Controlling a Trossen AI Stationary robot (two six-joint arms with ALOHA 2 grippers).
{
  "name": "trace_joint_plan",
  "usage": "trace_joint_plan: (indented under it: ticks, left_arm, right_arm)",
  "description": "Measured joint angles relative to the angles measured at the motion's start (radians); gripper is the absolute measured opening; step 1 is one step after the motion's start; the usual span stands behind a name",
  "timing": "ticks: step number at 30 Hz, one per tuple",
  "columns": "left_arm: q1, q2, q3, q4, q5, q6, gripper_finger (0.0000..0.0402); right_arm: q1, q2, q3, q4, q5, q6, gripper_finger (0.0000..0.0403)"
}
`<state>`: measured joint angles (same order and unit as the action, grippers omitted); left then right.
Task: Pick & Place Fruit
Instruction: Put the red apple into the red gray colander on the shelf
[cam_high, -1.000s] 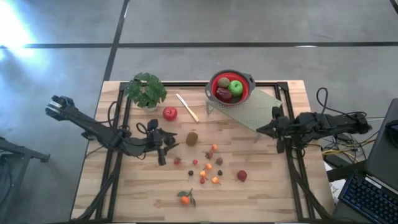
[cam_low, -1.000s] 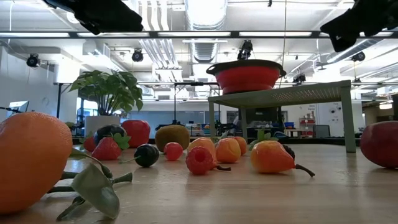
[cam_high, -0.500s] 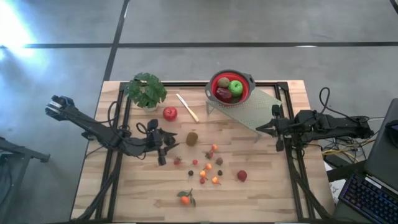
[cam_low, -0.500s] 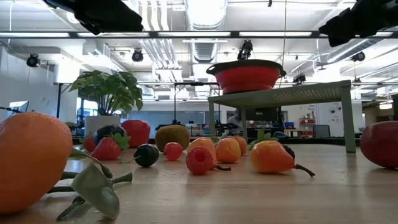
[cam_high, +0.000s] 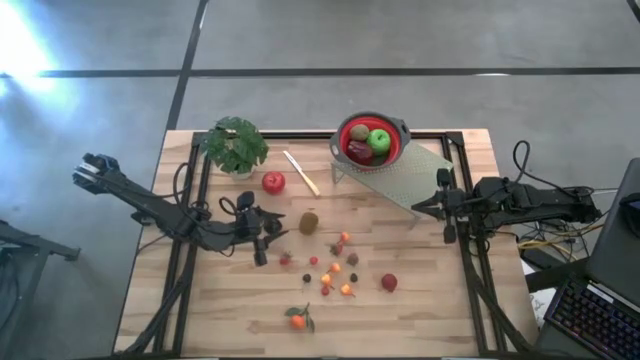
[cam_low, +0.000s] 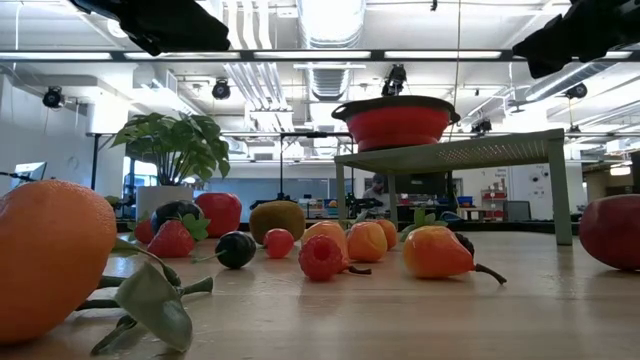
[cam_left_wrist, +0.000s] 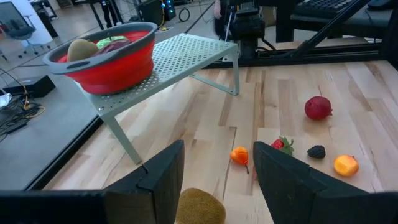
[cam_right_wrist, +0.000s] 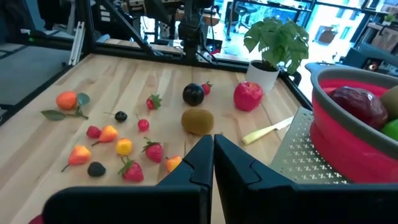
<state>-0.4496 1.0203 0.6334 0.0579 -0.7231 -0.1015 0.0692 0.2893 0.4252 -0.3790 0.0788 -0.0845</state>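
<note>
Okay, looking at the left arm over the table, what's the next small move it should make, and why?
Probably ease the left gripper forward and down onto the fuzzy brown kiwi. Its jaws stand open with nothing between them, and the kiwi lies on the pale wooden table just ahead of the gap. The right gripper waits shut beside the green mesh rack.

A pale wooden table with black rails carries everything. Along its far edge stand a potted plant at the left and a perforated green stand toward the right, with a pale knife lying between them. A red apple sits near the plant, a kiwi at mid-table. Small berries and strawberries scatter nearer — a red fruit to their right, a leafy tangerine nearest.
</note>
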Motion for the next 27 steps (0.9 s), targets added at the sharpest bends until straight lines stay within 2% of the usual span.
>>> trace_joint_plan:
  ticks: [27]
  left_arm:
    - [0.001, 0.000, 0.000, 0.009, -0.001, 0.000, 0.0197]
  right_arm:
    - [0.000, 0.000, -0.001, 0.000, 0.000, 0.005, 0.0008]
